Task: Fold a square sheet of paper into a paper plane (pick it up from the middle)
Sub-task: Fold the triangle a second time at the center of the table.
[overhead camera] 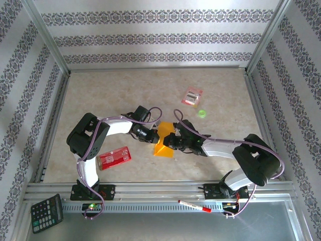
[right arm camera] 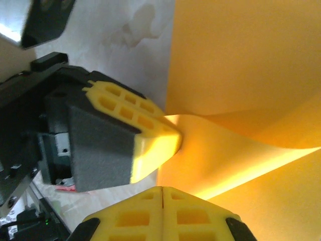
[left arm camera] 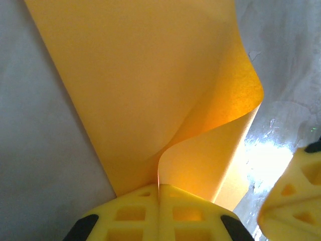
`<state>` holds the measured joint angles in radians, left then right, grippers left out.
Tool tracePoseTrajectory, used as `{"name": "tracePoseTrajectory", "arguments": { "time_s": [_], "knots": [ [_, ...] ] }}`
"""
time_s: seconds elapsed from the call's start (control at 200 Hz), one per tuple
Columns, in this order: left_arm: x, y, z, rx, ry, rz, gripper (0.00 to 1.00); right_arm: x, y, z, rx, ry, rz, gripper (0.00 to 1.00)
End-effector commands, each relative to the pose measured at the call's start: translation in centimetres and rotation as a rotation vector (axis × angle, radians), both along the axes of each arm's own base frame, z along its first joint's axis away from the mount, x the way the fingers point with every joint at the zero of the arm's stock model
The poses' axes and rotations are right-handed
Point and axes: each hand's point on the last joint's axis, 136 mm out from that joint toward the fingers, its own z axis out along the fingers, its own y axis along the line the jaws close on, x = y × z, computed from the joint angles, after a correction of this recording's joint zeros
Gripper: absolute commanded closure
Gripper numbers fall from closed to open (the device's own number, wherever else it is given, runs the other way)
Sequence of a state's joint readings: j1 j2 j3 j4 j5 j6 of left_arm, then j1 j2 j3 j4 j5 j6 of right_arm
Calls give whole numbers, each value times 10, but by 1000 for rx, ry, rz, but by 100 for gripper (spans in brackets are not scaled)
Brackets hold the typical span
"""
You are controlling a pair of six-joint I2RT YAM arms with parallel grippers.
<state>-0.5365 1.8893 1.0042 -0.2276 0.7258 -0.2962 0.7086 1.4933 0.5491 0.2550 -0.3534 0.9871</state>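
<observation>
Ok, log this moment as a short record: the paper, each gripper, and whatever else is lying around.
paper: square sheet of paper, orange-yellow, curled over, no crease visible
left gripper: shut on the sheet's edge
right gripper: shut, tips at the sheet; grip on it unclear
on table: red packet, pink-and-white packet, small green object
front ledge: calculator, red marker

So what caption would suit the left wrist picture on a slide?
The left gripper shut on the curling square sheet of paper, the right gripper close beside it.
</observation>
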Motion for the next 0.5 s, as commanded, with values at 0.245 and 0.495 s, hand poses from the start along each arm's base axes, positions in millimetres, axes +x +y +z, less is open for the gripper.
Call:
{"name": "tracePoseTrajectory", "arguments": {
  "time_s": [0.245,0.495],
  "knots": [
    [-13,28,-34,165,59,32,100,18,-4,-21,-59,12,-2,100],
    [-14,28,-36,171,63,32,100,3,-28,-52,-111,90,-11,100]
  ]
}}
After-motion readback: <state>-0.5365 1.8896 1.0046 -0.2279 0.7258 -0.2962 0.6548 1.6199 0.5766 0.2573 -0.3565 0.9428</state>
